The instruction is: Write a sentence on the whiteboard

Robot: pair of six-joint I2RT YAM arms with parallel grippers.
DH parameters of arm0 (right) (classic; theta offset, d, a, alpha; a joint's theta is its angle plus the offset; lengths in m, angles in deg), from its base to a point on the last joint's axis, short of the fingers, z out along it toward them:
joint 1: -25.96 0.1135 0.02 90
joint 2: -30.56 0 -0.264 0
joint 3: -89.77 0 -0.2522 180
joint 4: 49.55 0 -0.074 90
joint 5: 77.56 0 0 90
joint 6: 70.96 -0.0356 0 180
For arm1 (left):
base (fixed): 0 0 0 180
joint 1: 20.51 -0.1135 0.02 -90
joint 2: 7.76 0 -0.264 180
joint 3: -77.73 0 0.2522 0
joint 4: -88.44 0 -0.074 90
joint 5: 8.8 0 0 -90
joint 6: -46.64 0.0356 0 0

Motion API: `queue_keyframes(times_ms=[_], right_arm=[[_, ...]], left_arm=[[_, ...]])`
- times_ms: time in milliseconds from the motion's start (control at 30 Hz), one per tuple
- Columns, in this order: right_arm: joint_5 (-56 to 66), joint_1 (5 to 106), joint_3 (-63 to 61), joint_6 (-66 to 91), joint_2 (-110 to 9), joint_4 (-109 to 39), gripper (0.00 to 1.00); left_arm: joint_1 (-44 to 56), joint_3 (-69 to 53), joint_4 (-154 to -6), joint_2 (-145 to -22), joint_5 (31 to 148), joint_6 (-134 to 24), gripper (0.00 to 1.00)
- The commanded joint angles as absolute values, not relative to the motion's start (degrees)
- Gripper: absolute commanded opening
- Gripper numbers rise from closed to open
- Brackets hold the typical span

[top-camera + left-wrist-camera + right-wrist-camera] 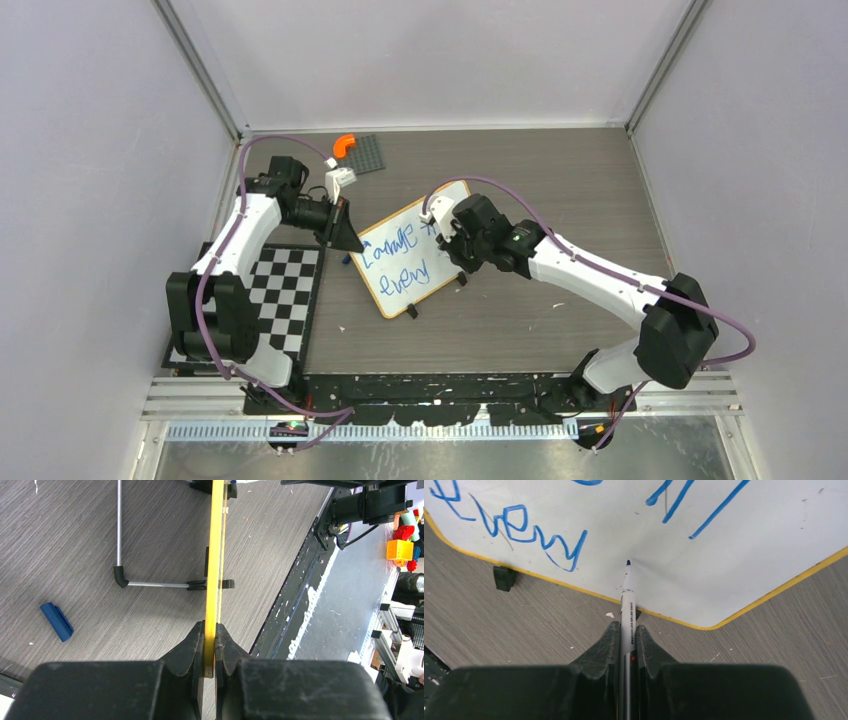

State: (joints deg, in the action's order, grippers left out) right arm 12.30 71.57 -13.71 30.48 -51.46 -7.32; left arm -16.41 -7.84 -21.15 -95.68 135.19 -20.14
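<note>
Right now the whiteboard [405, 302] is sitting on the table [560, 200] betw. the 2 arms, turned diagonally, its lower rim resting on small black clip feet [504, 577]. The L gripper [349, 240] is holding the board at its upper-left corner. In the L wrist view the whiteboard is showing edge-on as a thin yellow strip, and the fingers [196, 647] are pressing shut on both faces of it.

The R gripper [447, 240] is hovering over the board's right half. Its fingers [606, 645] are clamping a white marker [626, 605] that is pointing straight ahead. The dark tip is lying over the bare white face just inside the lower rim, right of the last word. Can't tell whether it is touching.

The sentence [395, 262] is showing in blue in 2 slanted lines: approx. "Courage in" on top, "every" below. In the R wrist view "every" is sitting near the lower-left rim, w/ the top line's strokes cut off by the frame.

A blue cap [56, 621] is lying on the table left of the board's edge, right beside it. The checkerboard mat [285, 290] is lying under the L arm. The dark grey studded plate [365, 152] is sitting at the far side, w/ an orange piece [344, 144] on its left end.
</note>
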Motion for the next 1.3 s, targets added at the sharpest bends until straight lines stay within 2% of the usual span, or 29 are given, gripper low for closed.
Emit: queue_keyframes(times_ms=[0, 733, 1267], right_arm=[[16.9, 71.7, -12.5, 30.2, -51.9, -10.6, 0.00], [14.2, 74.3, -11.4, 30.5, -54.1, -11.3, 0.00], [18.2, 72.7, -14.1, 32.9, -53.2, -10.0, 0.00]], left_arm=[[-16.0, -8.1, -22.1, -94.3, 133.7, -19.4, 0.00], [-16.0, -7.7, -22.0, -93.9, 133.5, -19.1, 0.00], [-16.0, -7.8, -21.9, -94.3, 133.5, -18.9, 0.00]])
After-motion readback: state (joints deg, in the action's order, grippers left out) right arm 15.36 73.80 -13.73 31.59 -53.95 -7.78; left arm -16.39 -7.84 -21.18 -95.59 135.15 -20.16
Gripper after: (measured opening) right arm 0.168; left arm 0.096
